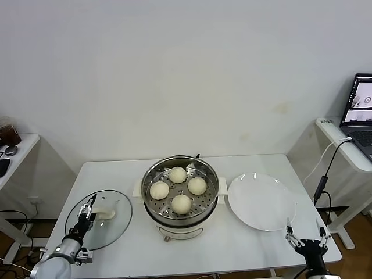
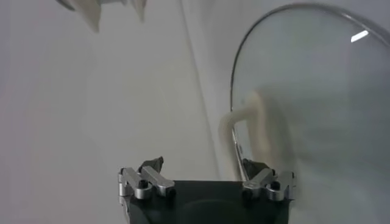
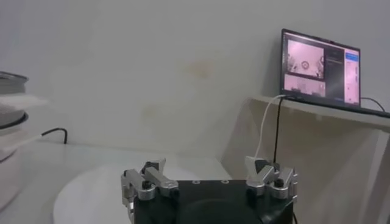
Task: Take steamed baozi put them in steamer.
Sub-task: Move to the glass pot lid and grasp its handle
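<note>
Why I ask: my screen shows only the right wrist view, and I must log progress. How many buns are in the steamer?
Observer: Four buns sit inside the steamer.
Operator: So is the plate bare?
Observer: Yes, the white plate holds nothing. The right end effector is parked open near its front edge.
Operator: And the lid?
Observer: The glass lid lies flat to the left of the steamer, with the left end effector close by its white handle.
</note>
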Motion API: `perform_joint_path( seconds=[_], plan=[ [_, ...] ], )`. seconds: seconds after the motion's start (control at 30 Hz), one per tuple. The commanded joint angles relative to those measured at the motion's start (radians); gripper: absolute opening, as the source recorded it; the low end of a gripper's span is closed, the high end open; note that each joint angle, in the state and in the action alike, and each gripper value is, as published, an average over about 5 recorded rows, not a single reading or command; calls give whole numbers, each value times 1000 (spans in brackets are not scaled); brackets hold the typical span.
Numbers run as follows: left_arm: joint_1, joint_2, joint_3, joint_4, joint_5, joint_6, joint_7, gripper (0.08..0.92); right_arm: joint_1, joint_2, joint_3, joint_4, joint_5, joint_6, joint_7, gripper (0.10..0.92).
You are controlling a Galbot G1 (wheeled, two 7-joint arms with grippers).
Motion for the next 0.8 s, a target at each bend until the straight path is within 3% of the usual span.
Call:
perform_joint_path(
  seconds=[0.03, 0.2, 0.63, 0.8],
  plan=[
    [-84, 2, 20, 85, 14, 2, 5, 823, -4, 3, -3, 1, 6, -1, -1, 823],
    [-88, 4, 24, 103, 3, 1, 18, 749, -4, 5, -6, 1, -4, 6, -1, 823],
    [-93, -2, 28, 134, -45, -14, -25, 385, -4, 1, -26, -11, -27, 40, -6, 823],
    [-65, 6, 27, 77, -119, -23, -26, 248, -5, -1, -41, -11, -36, 54, -9, 823]
  ],
)
